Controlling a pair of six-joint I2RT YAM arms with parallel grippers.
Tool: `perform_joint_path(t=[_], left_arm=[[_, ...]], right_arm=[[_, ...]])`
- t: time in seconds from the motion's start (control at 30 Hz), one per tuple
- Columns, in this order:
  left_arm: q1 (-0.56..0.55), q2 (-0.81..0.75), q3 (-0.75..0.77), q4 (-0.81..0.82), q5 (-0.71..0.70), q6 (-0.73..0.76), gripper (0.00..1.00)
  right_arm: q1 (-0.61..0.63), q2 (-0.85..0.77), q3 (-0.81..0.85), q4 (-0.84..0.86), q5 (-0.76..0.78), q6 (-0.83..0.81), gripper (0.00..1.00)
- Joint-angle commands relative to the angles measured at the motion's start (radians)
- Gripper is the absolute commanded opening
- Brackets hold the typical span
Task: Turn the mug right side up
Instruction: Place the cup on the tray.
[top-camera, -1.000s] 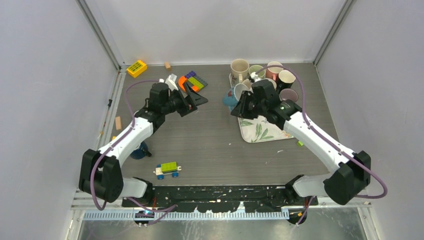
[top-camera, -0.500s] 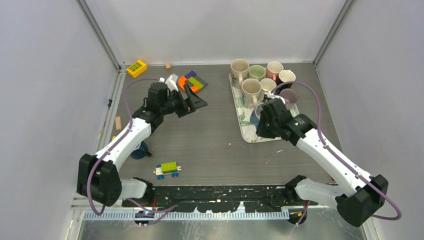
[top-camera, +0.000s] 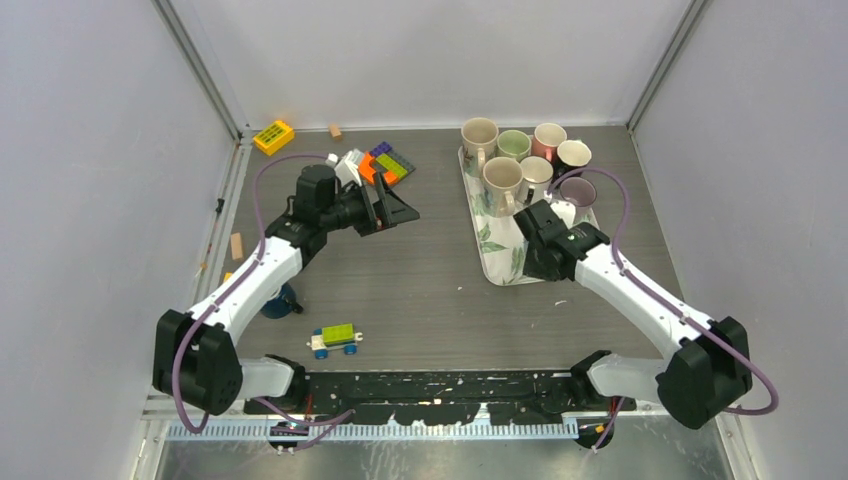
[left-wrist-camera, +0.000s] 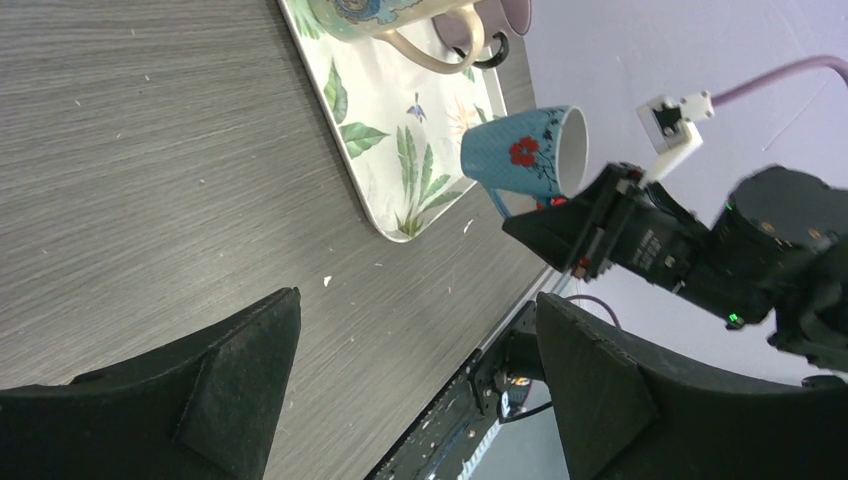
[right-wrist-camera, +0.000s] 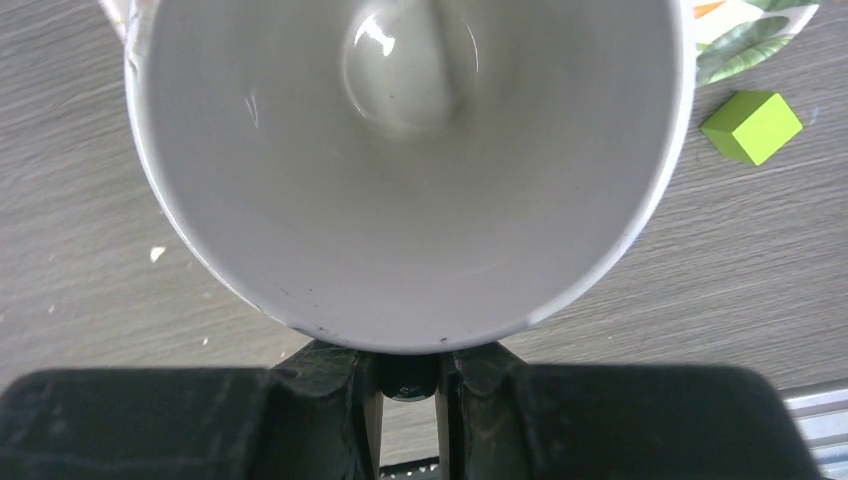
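The mug (left-wrist-camera: 520, 150) was patterned teal-blue with a red flower and was glazed white inside. The tray (left-wrist-camera: 385, 92) was printed with green leaves on white; the counter (left-wrist-camera: 150, 150) was grained grey.

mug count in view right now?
8. Seven upright on the tray, far half: cream, green, pink, black, big cream, white, purple. Blue mug held in the right claw; others could hide behind arms.
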Motion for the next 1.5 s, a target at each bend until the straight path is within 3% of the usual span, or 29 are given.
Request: perform_joint_path(t=[0.0, 0.2, 0.87, 1.13, 1.47], left_arm=[[-0.004, -0.041, 0.037, -0.001, 0.054, 0.047, 0.88], [-0.004, -0.031, 0.032, -0.002, 0.073, 0.047, 0.88], [-0.004, 0.0, 0.027, -0.001, 0.105, 0.042, 0.88], [-0.002, 0.003, 0.025, 0.0, 0.104, 0.042, 0.89], [-0.002, 0.008, 0.028, -0.003, 0.105, 0.046, 0.89]], right_arm=[[-0.064, 0.031, -0.009, 0.087, 0.087, 0.051, 0.01], [-0.191, 0.06, -0.058, 0.151, 0.074, 0.049, 0.01], [-0.419, 0.252, -0.051, 0.325, 0.041, -0.033, 0.01], [-0.446, 0.305, 0.01, 0.312, 0.028, -0.059, 0.26], [-0.456, 0.331, 0.027, 0.295, 0.012, -0.07, 0.46]])
